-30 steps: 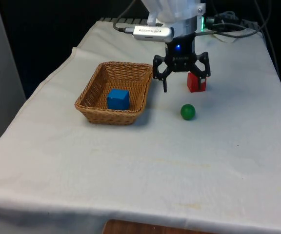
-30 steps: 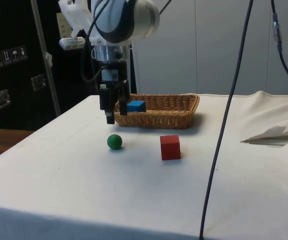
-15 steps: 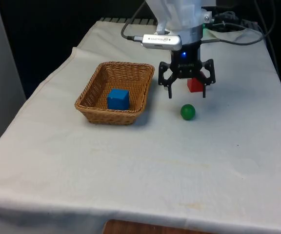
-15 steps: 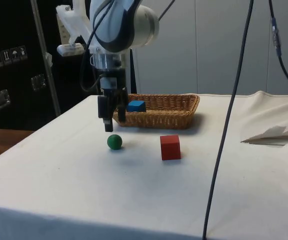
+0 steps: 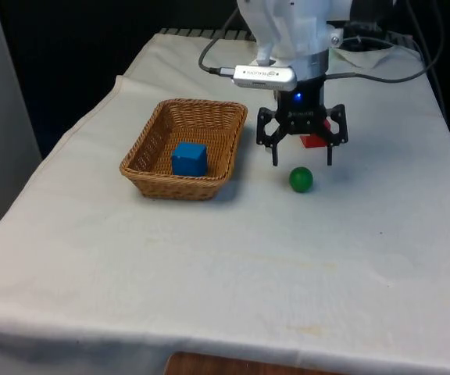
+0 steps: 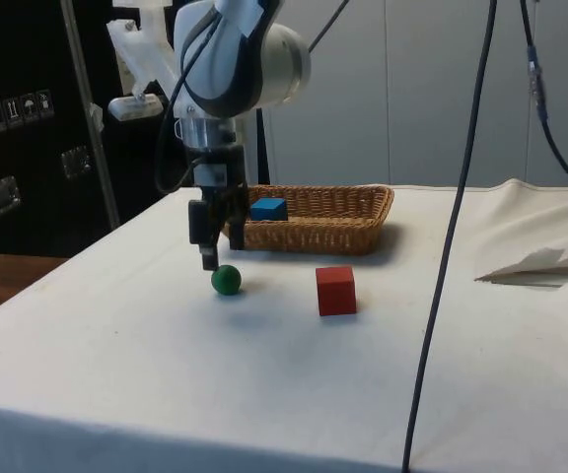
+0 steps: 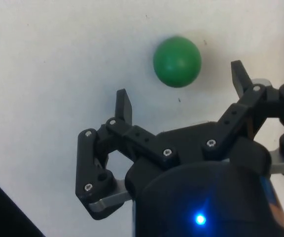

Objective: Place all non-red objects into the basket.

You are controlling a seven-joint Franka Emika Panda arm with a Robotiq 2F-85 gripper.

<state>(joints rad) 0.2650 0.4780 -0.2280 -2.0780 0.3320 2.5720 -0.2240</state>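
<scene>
Claw point(image 5: 302, 162): fingers spread wide, gripping nothing; pointing straight down; hangs just above the green ball, not touching it; in the side view point(image 6: 208, 258) its tips sit just beside the ball on the side away from the red cube, about level with the ball's top; in the wrist view point(image 7: 181, 94) the ball lies just beyond the fingertips, roughly centred on the gap between them
Green ball point(image 5: 301, 179): on the worktop, free of the claw; near the basket, towards the front view's right of it; in the side view point(image 6: 227, 279) it sits apart from the red cube with bare cloth between them; also seen in the wrist view point(image 7: 177, 61) resting on the white cloth
Basket point(image 5: 152, 144): woven wicker, rectangular, upright on the worktop; at the front view's left of the claw; in the side view point(image 6: 348, 217) it stands behind the ball and the cube
Blue cube point(image 5: 189, 158): inside the basket, on its floor, nearer the wall that faces the front camera; its top shows over the rim in the side view point(image 6: 269, 208)
Red cube point(image 5: 315, 141): on the worktop behind the claw, partly hidden by the fingers in the front view; fully visible in the side view point(image 6: 335, 290); outside the basket
Worktop point(image 5: 225, 266): covered by a white cloth
</scene>
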